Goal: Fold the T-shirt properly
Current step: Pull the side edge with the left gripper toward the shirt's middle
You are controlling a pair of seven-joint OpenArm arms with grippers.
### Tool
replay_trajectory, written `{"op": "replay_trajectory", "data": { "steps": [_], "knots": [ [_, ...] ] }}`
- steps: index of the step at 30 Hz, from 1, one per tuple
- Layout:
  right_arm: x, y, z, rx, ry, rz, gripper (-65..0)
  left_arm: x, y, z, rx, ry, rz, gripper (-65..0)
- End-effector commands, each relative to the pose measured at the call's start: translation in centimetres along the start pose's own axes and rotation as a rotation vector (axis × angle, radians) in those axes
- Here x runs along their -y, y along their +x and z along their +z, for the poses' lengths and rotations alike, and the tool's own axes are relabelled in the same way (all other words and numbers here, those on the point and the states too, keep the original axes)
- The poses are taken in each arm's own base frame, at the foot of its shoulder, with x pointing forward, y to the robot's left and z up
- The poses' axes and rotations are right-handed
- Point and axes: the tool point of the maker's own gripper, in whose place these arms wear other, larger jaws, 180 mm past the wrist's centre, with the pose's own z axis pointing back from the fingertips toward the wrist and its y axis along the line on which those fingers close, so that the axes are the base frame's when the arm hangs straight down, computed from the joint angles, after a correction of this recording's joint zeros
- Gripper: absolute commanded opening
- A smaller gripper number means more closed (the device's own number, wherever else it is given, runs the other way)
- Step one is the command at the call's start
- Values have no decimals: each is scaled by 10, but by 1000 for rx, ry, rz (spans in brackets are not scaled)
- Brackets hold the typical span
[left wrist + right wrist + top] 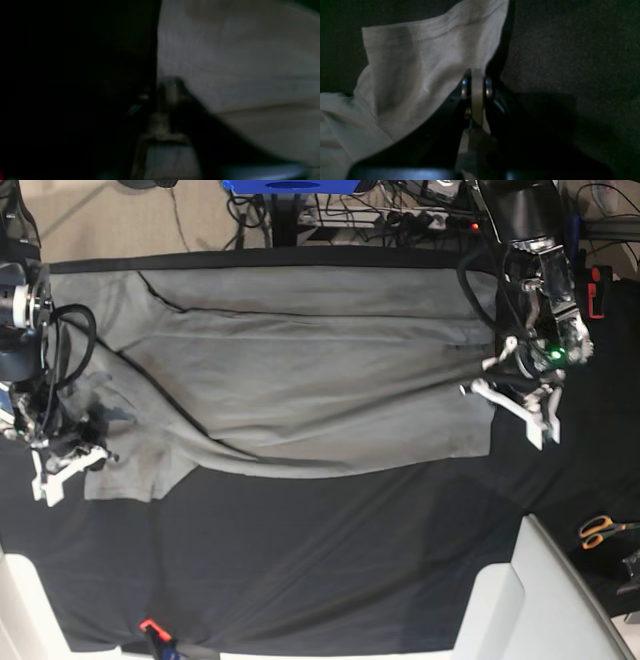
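Left wrist view: dim, blurred close-up of grey fabric and the gripper.

The T-shirt (250, 62) fills the right half, pale grey with soft creases. The left gripper (170, 100) rises from the lower centre, its fingers (171, 91) indistinct against the cloth. The left half is black; jaw spacing cannot be judged.

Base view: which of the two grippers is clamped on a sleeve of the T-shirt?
The right gripper, on the base view's left: it pinches the T-shirt at its sleeve. The left gripper sits at the opposite edge.
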Motion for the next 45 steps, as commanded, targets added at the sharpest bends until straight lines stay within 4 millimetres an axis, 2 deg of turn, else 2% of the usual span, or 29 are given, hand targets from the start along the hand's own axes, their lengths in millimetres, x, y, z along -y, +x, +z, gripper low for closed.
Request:
{"op": "replay_trajectory", "data": {
  "steps": [1,3,6,10,17,19,23,29,32,35,40,45],
  "knots": [
    [0,17,2,27,3,9,-650,-11,23,9,66,27,13,-428],
    [0,17,2,27,3,9,-650,-19,36,17,101,45,34,-355],
    [0,17,2,27,3,9,-650,-19,52,21,113,45,38,-263],
    [0,17,2,27,3,9,-650,-13,71,9,116,23,70,-176],
    [-1,19,2,30,4,10,-650,9,83,-39,38,-44,157,-169],
    [-1,19,2,30,4,10,-650,5,81,-52,21,-43,177,-169],
    [0,19,2,30,2,10,-650,8,70,-70,-13,-52,210,-171],
    [0,24,3,42,2,15,-650,8,45,-86,-41,-49,236,-173],
    [-4,35,5,69,11,36,-650,21,38,-91,-51,-63,183,-174],
    [-4,33,5,69,11,40,-650,31,32,-94,-65,-75,130,-225],
    [-4,33,5,69,11,40,-650,33,30,-94,-66,-79,151,-416],
    [-4,32,5,68,13,40,-650,30,31,-94,-64,-74,149,-571]
  ]
}}
